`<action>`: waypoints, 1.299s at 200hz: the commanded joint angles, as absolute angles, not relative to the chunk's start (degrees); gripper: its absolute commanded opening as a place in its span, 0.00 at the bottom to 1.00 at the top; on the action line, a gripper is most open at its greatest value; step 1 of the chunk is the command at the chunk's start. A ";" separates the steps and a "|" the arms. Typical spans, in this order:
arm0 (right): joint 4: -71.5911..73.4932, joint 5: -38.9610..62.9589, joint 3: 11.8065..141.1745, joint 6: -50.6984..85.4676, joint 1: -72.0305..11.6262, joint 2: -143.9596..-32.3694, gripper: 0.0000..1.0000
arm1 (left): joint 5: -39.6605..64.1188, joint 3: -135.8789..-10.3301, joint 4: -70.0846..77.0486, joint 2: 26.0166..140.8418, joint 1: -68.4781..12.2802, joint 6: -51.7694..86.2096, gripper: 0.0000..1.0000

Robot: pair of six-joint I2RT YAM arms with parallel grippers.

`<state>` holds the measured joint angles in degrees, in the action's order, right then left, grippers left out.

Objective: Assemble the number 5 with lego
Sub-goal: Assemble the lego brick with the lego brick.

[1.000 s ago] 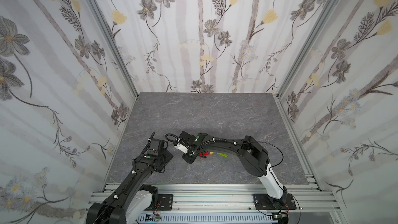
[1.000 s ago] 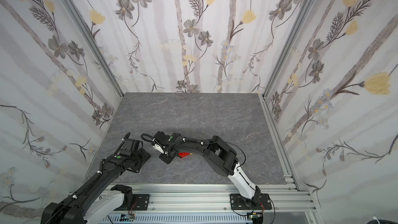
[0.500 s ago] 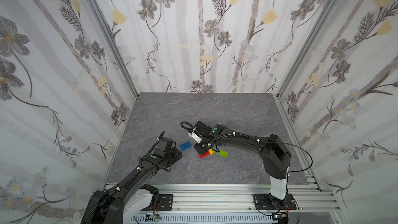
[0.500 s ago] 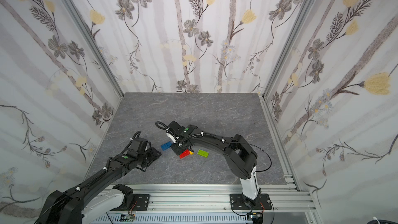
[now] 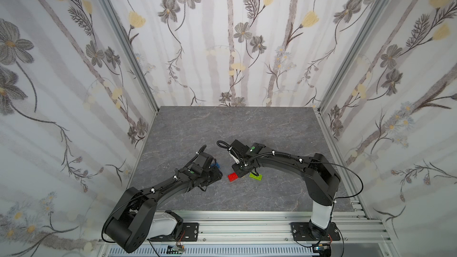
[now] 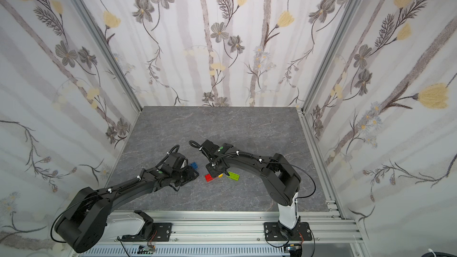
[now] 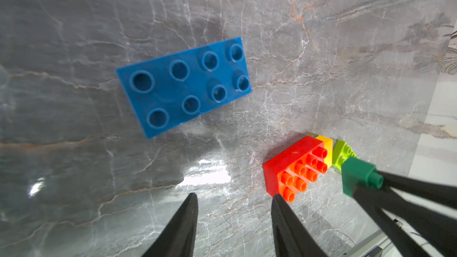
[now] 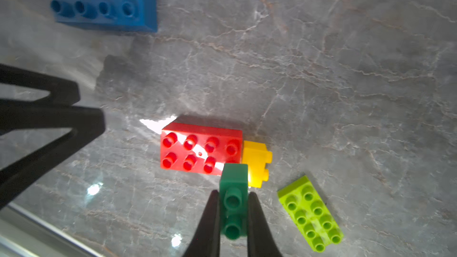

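Change: since a second ago, both arms swung to the right; bricks that were hidden under the right arm now lie partly in sight, the left arm reaching further in toward the blue one.
Left gripper [image 7: 233, 221]: black tapered fingers parted, nothing between them, hovering over bare grey marbled tabletop [image 7: 321, 45] just short of the blue brick.
Blue brick: long blue studded plastic brick [image 7: 184, 86], flat on the table, studs up, alone and well apart from the other pieces; in a top view [image 6: 194, 165] just beyond the left wrist.
Red brick: long red studded plastic brick [image 8: 200, 148], studs up, at mid-table.
Yellow brick: short yellow plastic brick [image 8: 257, 161] touching the red one's end; whether clicked on or merely butted, cannot tell.
Right gripper [image 8: 233, 216]: clamped on the short dark green plastic brick [image 8: 233, 181], held above the red-yellow join.
Lime brick: long lime-green studded plastic brick [image 8: 310, 213], loose, lying askew just beside the yellow one.
Step in hand: probably seating the dark green connector; the figure five barely begun, three bars unjoined.
Next move: likely lowering the green piece squarely onto studs, pressing down, while steadying the red bar against sliding.
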<state>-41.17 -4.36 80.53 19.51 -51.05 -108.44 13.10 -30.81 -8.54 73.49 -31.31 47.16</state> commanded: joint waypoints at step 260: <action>-42.10 -2.11 82.23 22.65 -50.98 -113.20 0.12 | 8.35 -28.68 -10.07 69.61 -31.29 47.20 0.51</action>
<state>-40.66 -1.89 82.74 21.43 -50.94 -112.62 9.17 -28.80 -9.65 69.78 -31.35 46.94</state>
